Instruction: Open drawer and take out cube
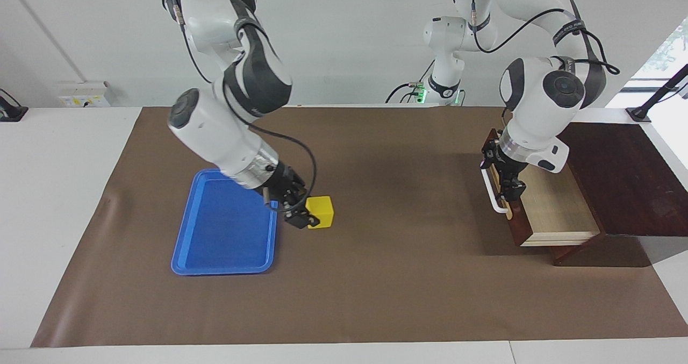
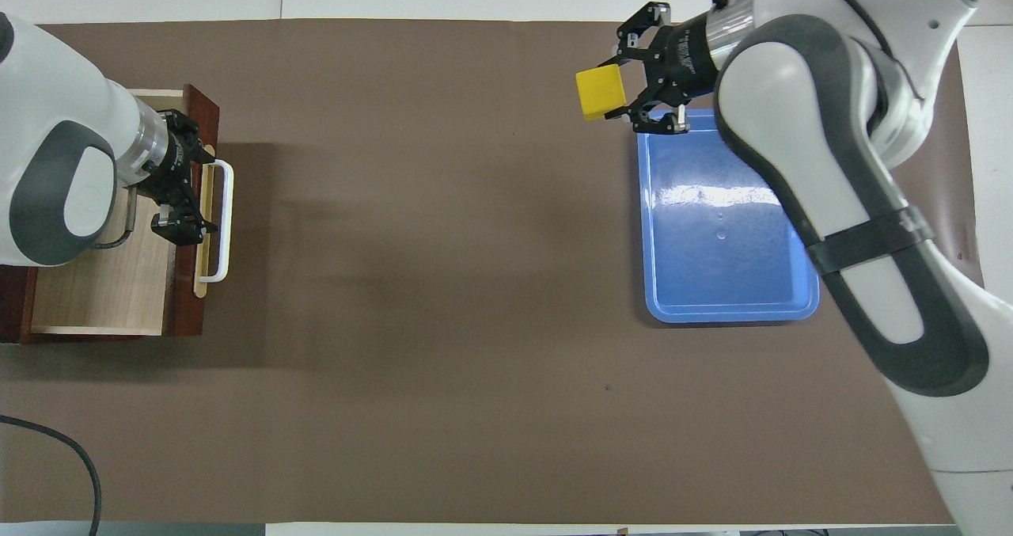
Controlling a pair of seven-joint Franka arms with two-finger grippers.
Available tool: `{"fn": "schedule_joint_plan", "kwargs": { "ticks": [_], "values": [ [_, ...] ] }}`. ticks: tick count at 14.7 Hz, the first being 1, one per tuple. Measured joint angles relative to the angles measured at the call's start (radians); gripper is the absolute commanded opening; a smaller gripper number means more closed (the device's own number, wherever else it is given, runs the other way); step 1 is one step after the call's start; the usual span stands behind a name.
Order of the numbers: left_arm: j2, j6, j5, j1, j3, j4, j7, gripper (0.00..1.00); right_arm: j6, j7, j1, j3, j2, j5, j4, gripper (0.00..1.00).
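Robot lab: twin arms (image 1: 231, 133), papered table (image 1: 376, 278)

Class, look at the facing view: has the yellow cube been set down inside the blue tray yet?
No. The yellow cube is held in the right gripper, beside the blue tray, over the brown mat, not inside the tray.

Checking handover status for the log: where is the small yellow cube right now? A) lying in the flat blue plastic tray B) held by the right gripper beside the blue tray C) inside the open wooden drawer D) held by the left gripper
B: the right gripper is shut on the small yellow cube in the air beside the flat blue plastic tray, not in it.
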Motion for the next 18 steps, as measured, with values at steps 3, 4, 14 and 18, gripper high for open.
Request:
{"fn": "schedule_joint_plan", "kwargs": {
  "ticks": [3,4,14,18],
  "values": [
    [-0.003,0.000,-0.009,0.031,-0.005,-0.001,0.076,1.00,-0.051,-0.113,-0.127,0.001,-0.007,0.070,-0.072,0.00],
    [-0.004,0.000,-0.009,0.039,-0.005,-0.002,0.095,1.00,-0.063,-0.148,-0.158,0.001,-0.007,0.074,-0.099,0.00],
    [-0.008,0.030,0.015,0.193,-0.001,-0.004,0.292,1.00,0.050,-0.307,-0.269,0.001,-0.026,0.097,-0.407,0.00],
    [-0.008,0.041,0.017,0.256,0.000,-0.008,0.377,1.00,0.081,-0.307,-0.273,0.000,-0.045,0.108,-0.472,0.00]
  ]
}}
